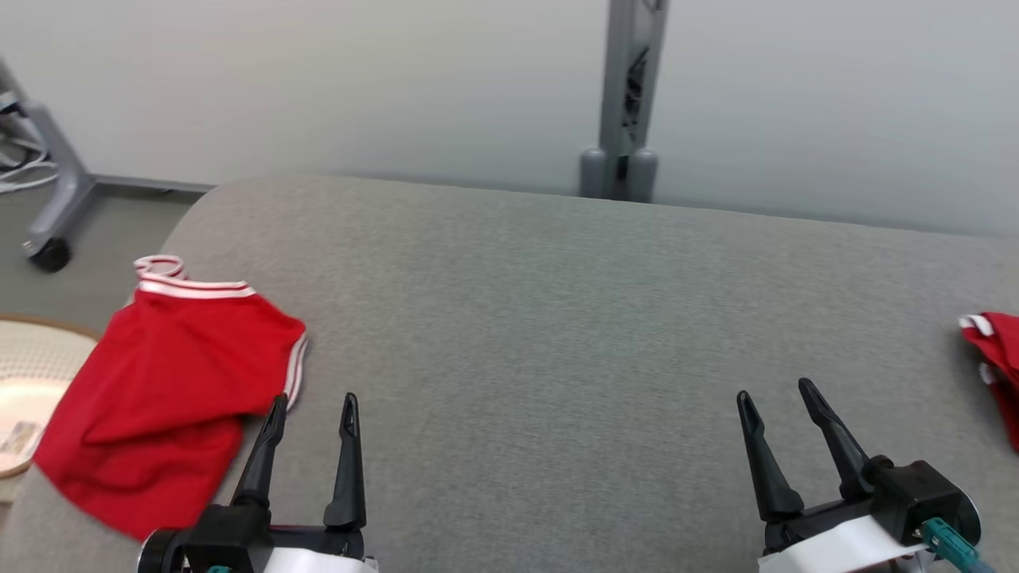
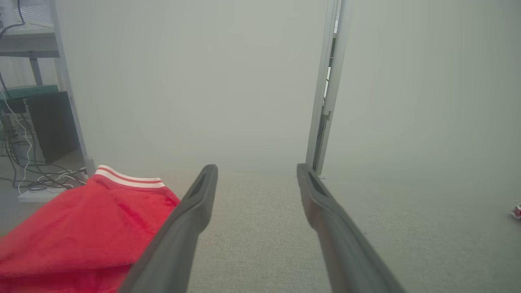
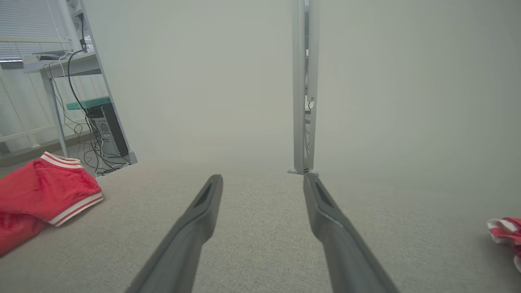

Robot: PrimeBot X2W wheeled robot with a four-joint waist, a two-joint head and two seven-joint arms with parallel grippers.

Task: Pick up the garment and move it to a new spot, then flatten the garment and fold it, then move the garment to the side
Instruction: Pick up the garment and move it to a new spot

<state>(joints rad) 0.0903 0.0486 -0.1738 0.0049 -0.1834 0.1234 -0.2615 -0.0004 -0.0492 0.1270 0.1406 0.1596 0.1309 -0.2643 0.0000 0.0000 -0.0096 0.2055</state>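
- The red soft garment with white striped bands [image 1: 167, 382] lies at the left end of the grey fabric-covered desk [image 1: 557, 318], close to its left edge and its rounded far corner.
- Its long axis runs from the striped band on the far side toward the robot, slanting a little to the left as it comes nearer.
- It looks quite flat, with one layer laid over another and a soft crease across the near part; a small striped loop shows at the far end.
- The left pincer [image 1: 314, 398] is clearly the nearer one. The garment is just beside it, on its left; in the head view its left finger crosses the striped side hem, and I cannot tell whether it touches.
- In the left wrist view the garment [image 2: 81, 232] sits left of the fingers, not between them, so I judge a grasp needs a shift to the left first.
- Both pincers are spread wide and carry nothing; the right pincer [image 1: 774, 390] is well apart from this garment.
- A second crumpled red and white cloth [image 1: 995, 350] lies at the right edge, near the right pincer.
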